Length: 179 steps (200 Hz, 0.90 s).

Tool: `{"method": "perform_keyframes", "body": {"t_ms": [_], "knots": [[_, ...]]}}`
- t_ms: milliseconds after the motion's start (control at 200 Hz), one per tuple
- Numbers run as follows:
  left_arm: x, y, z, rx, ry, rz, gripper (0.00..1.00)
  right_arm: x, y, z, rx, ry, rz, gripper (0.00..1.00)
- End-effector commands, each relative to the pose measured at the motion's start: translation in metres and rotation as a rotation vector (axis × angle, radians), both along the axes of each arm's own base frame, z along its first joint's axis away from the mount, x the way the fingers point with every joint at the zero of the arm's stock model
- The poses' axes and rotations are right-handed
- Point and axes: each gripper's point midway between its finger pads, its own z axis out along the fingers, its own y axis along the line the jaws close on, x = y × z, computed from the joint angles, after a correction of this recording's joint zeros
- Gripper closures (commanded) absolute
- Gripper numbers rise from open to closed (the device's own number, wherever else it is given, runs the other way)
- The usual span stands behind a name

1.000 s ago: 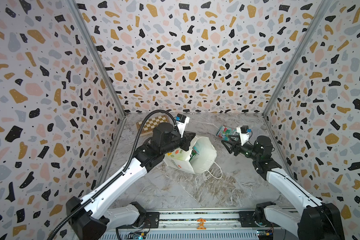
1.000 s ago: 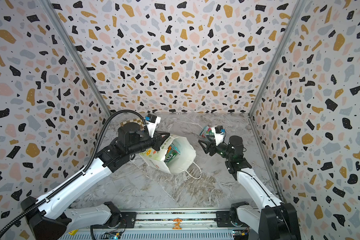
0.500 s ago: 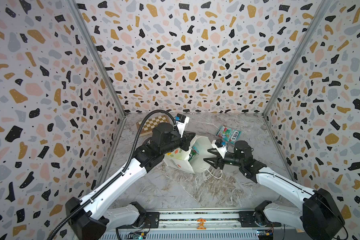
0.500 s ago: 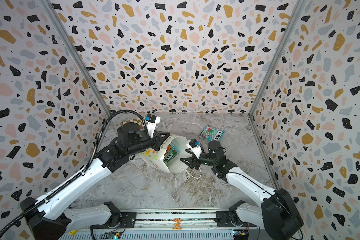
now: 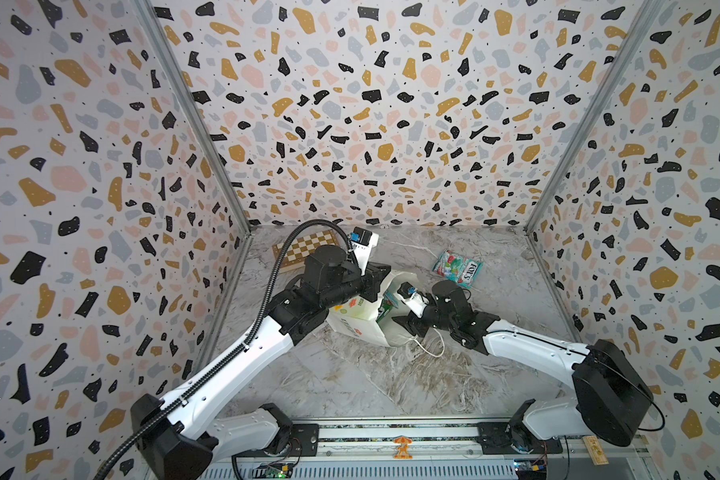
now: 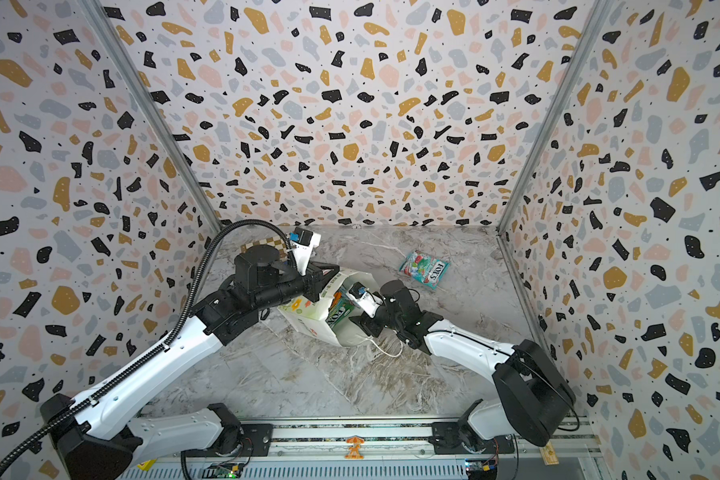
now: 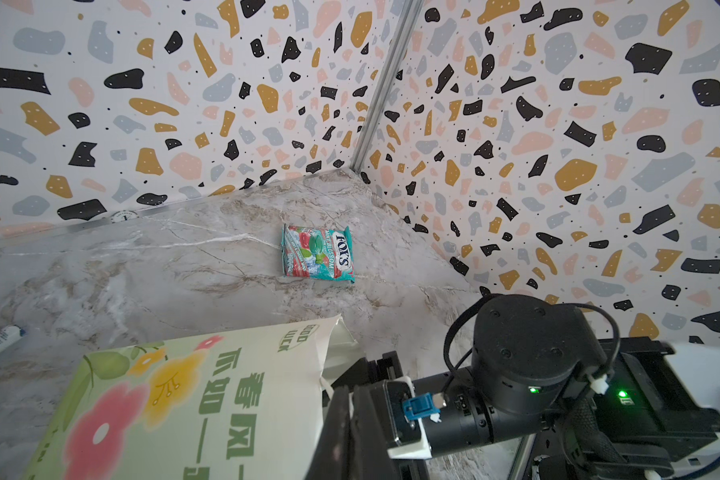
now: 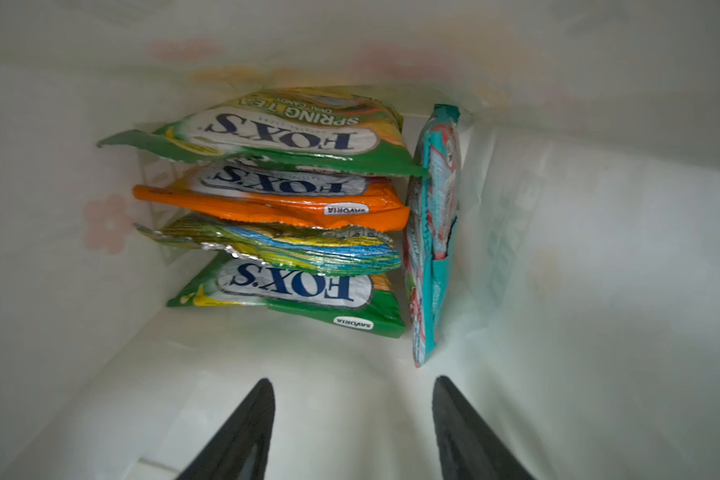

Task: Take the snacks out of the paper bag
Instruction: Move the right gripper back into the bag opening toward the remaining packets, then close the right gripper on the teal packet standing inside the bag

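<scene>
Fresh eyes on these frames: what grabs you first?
The white paper bag lies tipped on its side mid-table, rim pinched by the left gripper, the open right gripper reaching into its mouth. Inside, four stacked glossy FOX'S candy packets and a teal one on edge fill the right wrist view. One teal-red FOX'S packet lies out on the marble table, far right.

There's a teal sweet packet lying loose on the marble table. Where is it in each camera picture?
In a top view: the teal packet lies right of centre, beyond the mouth of the paper bag.
In a top view: again right of centre.
Left wrist view: mid-picture, near the far corner.
Right wrist view: not in it; the second teal packet there is inside the bag.
Shared landmark: the paper bag, in all four.
</scene>
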Motion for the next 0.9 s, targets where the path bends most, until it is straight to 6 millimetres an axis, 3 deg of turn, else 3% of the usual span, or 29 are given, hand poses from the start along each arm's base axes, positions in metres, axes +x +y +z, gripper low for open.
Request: {"method": "perform_keyframes", "body": {"t_ms": [0,586,891], "knots": [[-0.005,0.000,0.014,-0.027,-0.044,-0.016,1.00,0.018,-0.001,0.007,-0.051,-0.068,-0.065,0.39],[-0.008,-0.002,0.015,-0.025,-0.047,-0.038,1.00,0.061,0.013,-0.020,-0.162,-0.141,-0.143,0.59],[-0.010,-0.002,0.016,-0.025,-0.049,-0.046,1.00,0.080,0.020,-0.032,-0.193,-0.172,-0.168,0.62]]}}
